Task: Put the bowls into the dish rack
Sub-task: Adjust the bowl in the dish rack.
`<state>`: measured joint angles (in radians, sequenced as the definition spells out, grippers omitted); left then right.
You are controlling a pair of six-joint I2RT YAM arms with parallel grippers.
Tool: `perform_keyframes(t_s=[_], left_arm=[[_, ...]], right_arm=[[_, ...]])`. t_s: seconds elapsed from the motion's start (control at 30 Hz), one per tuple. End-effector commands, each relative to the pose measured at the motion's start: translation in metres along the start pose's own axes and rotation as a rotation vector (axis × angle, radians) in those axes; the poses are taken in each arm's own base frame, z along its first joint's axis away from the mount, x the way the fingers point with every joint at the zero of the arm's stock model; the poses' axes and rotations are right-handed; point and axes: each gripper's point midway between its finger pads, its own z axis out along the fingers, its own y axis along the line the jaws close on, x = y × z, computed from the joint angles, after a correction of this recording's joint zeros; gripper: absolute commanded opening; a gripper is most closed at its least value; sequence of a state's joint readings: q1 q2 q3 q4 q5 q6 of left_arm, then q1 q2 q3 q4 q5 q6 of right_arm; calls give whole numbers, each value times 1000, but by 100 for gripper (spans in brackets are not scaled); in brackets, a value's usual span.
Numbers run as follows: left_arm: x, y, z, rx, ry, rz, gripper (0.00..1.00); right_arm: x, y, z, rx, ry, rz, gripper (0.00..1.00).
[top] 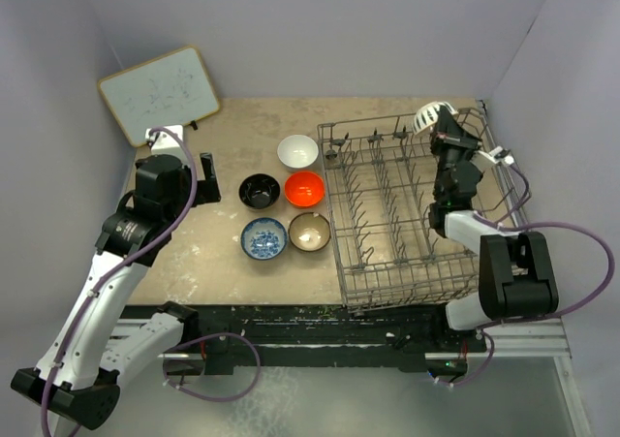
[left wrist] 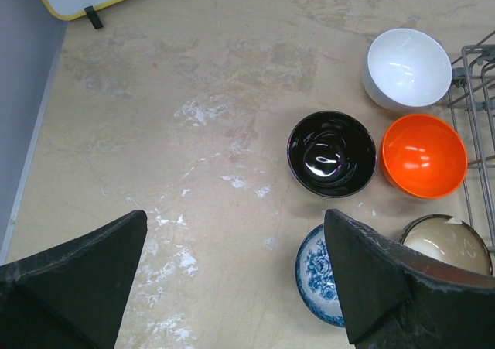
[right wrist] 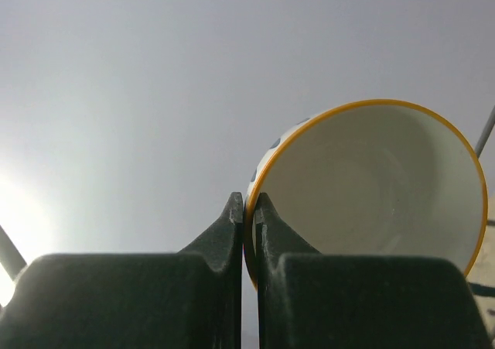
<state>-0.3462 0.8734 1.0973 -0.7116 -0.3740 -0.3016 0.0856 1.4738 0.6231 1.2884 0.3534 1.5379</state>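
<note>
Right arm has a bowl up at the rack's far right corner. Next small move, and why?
Probably lower the right gripper straight down. It is shut on the rim of the cream bowl, held up at the far right corner of the dish rack, apparently not yet down among the tines.

You've got a yellow-framed whiteboard (top: 160, 93) propped on black feet in the far-left corner by the wall (top: 291, 30), standing on the scuffed beige table (top: 247, 127).

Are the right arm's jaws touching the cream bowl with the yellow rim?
Touching. The right wrist view shows the jaws pinching the yellow rim of the round cream bowl.
</note>
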Motion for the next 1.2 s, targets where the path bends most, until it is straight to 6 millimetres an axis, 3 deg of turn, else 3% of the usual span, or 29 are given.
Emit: perform_keyframes(t_s=[0.0, 0.23, 0.37, 0.67, 0.83, 1.17], left_arm=[[-9, 3, -3, -14, -53, 8, 99], [-5, 7, -3, -33, -53, 25, 99], [-4, 6, -1, -33, -58, 30, 99], [-5, 5, -1, -36, -62, 37, 99], [-4, 4, 0, -30, -59, 38, 99], [-4, 4, 0, -28, -63, 37, 99]], right_arm=[[-4, 24, 11, -57, 30, -13, 0], [3, -3, 24, -35, 57, -10, 0], [8, -34, 30, -8, 68, 6, 0], [10, -83, 23, 43, 75, 94, 0], [8, -79, 20, 25, 75, 112, 0], [6, -37, 31, -89, 65, 186, 0]])
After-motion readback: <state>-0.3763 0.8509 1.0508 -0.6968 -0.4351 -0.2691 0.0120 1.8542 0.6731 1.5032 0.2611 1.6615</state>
